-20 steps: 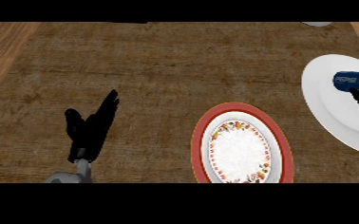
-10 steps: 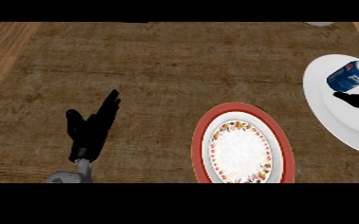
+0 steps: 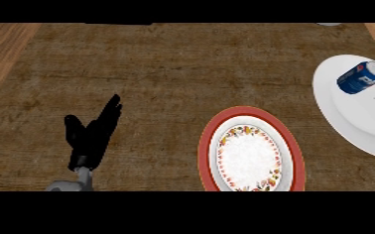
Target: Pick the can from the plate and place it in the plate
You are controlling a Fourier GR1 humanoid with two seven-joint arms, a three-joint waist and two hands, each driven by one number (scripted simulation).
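Item: blue can (image 3: pixel 358 77), one. It stands upright on the white plate (image 3: pixel 344 114) at the right edge of the view, touching the plate's surface, free of any hand.

Item: white plate, one, partly cut off by the right edge.

Item: red-rimmed plate (image 3: pixel 249 151) with a floral inner band, one. It sits on the table (image 3: pixel 183 69) near the bottom, just beside the white plate, with nothing on it. Judged the plate the can came from.

Item: left hand (image 3: pixel 92 136), one in view, lower left, well apart from both plates. Fingers straight and pointing up, thumb spread, holding nothing; resting.

Item: right hand, none in view.

Step in hand: the place, judged just made, since the can is on the white plate and ungrasped.

Next move calls for: no further grasp, the can staying on the white plate and the right hand staying away.
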